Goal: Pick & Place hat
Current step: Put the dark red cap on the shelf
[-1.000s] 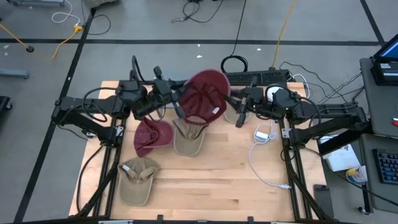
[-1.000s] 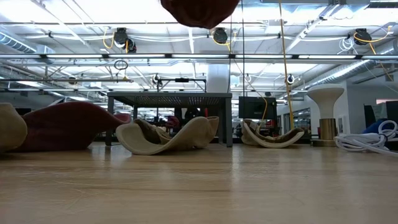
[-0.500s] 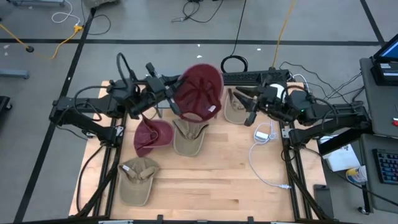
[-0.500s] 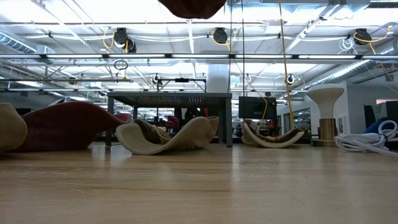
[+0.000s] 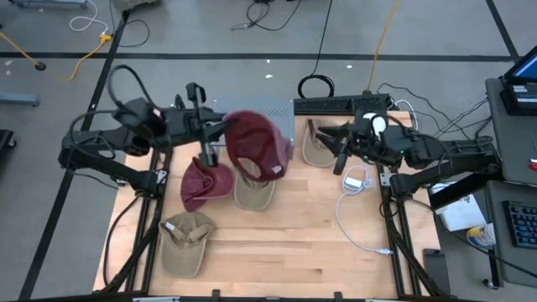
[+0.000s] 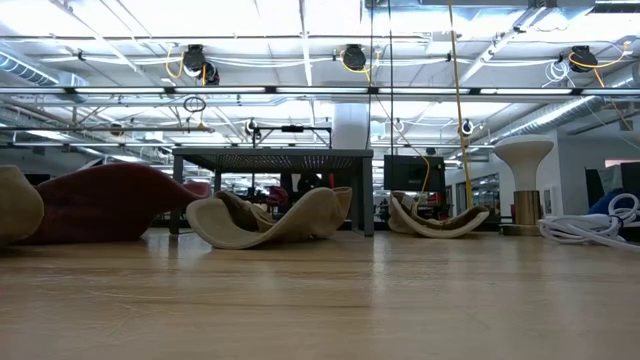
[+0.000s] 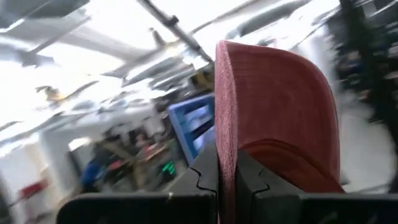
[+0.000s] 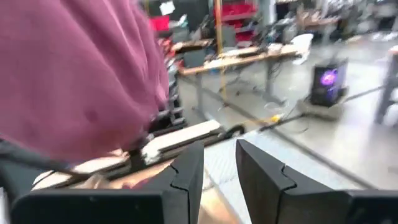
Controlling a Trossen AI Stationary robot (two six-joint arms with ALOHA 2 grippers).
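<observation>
My left gripper [image 5: 220, 130] is shut on a maroon cap [image 5: 253, 149] and holds it high over the table's far left part. The cap also shows in the left wrist view [image 7: 280, 112] and the right wrist view [image 8: 74, 68]; it is above the low view's picture. My right gripper [image 5: 337, 156] is open and empty, off the cap's right side, over a tan cap [image 5: 317, 148]. Its fingers show apart in the right wrist view [image 8: 224, 177]. My left gripper pinches an edge of the maroon cap [image 7: 225, 163] between its two fingers, seen edge-on. The fingers come about level from the table's left side. The cap is lifted clear of the table and stands out past the fingertips, its hollow side showing from above.
On the table lie a second maroon cap [image 5: 205, 180], a tan cap [image 5: 252, 190] beside it under the held one, and a tan cap [image 5: 186, 239] near the front left. A white cable [image 5: 352, 210] runs along the right side. The near middle is bare wood.
My left gripper has gone toward the table's left edge and upward with the maroon cap, which has risen out of the low view. My right gripper has drawn back a little toward the table's right edge, away from the cap.
</observation>
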